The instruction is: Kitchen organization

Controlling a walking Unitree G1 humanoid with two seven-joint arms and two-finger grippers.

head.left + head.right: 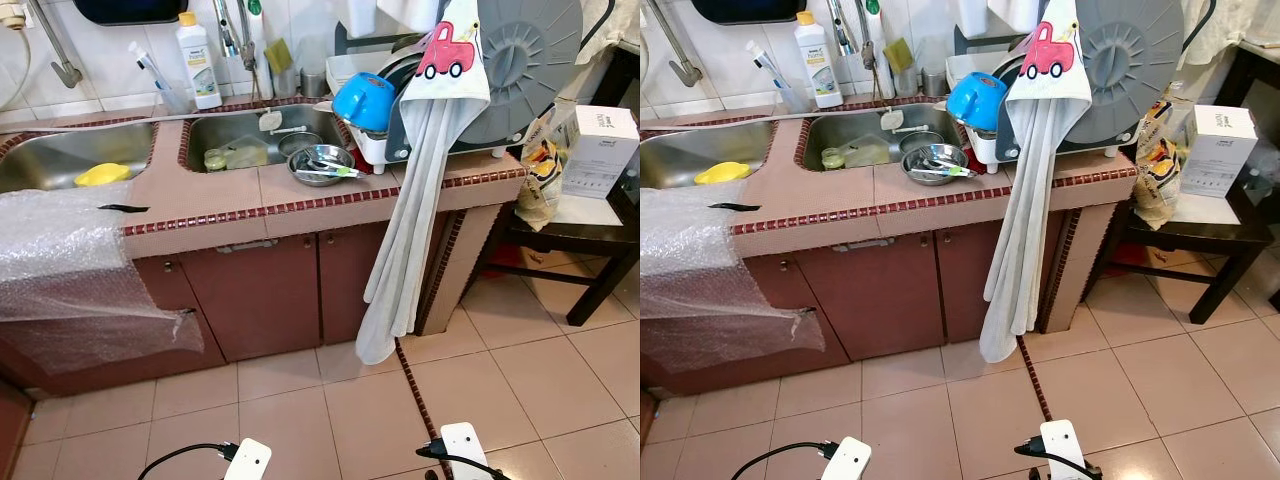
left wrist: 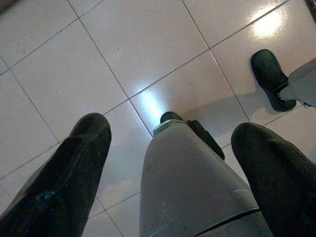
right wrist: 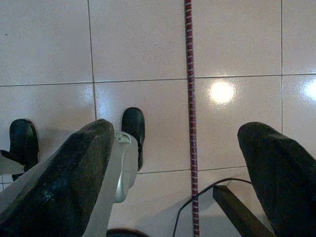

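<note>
Pale tiled floor [image 1: 560, 340] runs up to a kitchen counter [image 1: 300, 195] faced in reddish-brown tile, and I take that counter as my landmark. Set into its top is a double steel sink [image 1: 250, 140]; the basin nearer the counter's right end has a steel bowl [image 1: 320, 163] with utensils in it on the counter at its front edge, and holds a smaller bowl and a green-tinted container [image 1: 232, 157]. In the other basin lies a yellow sponge-like thing [image 1: 102, 174]. Behind the sink, against the wall, stand a white detergent bottle [image 1: 199, 62] and a cup with toothbrushes [image 1: 160, 85]. On the counter's right end sits a dish rack [image 1: 375, 145] with a blue cup [image 1: 364, 100] tipped on it and a large grey round lid [image 1: 530, 65] leaning behind. A long grey towel [image 1: 410, 230] with a red car print hangs from that rack down past the cabinet doors [image 1: 260, 290], nearly to the floor. Bubble wrap [image 1: 70, 260] drapes over the counter's left end and down its front. Beyond the counter's right end, a dark table [image 1: 590, 240] bears a white box [image 1: 598, 150].

Both my arms hang low, well away from the counter. My left gripper [image 2: 173, 148] has its fingers spread wide over bare tile, with my leg and foot between them. My right gripper [image 3: 175, 163] is likewise spread apart, above a red grout strip [image 3: 190, 123] and a black cable [image 3: 197, 197].
</note>
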